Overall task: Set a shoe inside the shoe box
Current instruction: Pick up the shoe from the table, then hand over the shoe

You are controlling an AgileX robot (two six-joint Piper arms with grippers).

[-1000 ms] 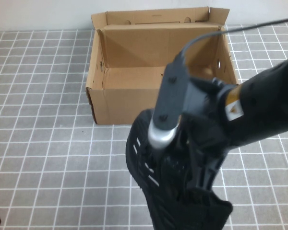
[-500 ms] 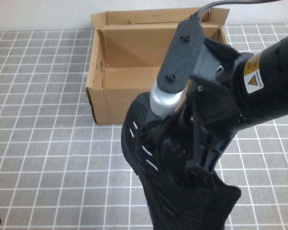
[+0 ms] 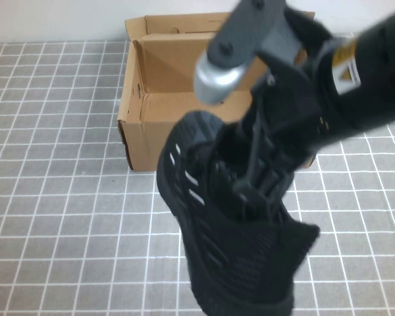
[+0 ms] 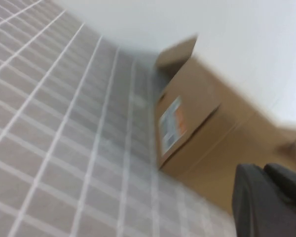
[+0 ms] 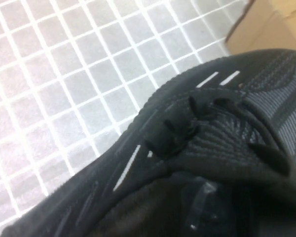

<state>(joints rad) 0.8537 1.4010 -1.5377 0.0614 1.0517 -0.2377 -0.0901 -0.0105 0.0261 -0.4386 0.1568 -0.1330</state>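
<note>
While the right gripper (image 3: pixel 257 178) clamps the shoe (image 3: pixel 230 243) by its opening, one finger sunk inside the collar, the black sneaker hangs clear of the grey tiled floor (image 3: pixel 59 217), heel tipped up toward 11 o'clock and toe hanging down toward 5 o'clock at the bottom edge of the high view. White dashes show along its side facing 9 o'clock. The shoe box (image 3: pixel 151 125) sits at 12 o'clock from the shoe, open at the top with its flaps upright, and the shoe's heel overlaps the box's front wall in this view, though whether they touch I cannot tell. The right arm reaches in from 2 o'clock and hides the box's 3 o'clock side. The right wrist view shows the shoe's laces (image 5: pixel 187 123) and mesh upper close up, tiles beneath. The left gripper (image 4: pixel 269 200) shows only as a dark tip in its wrist view, near the box's labelled end wall; it is shut.
</note>
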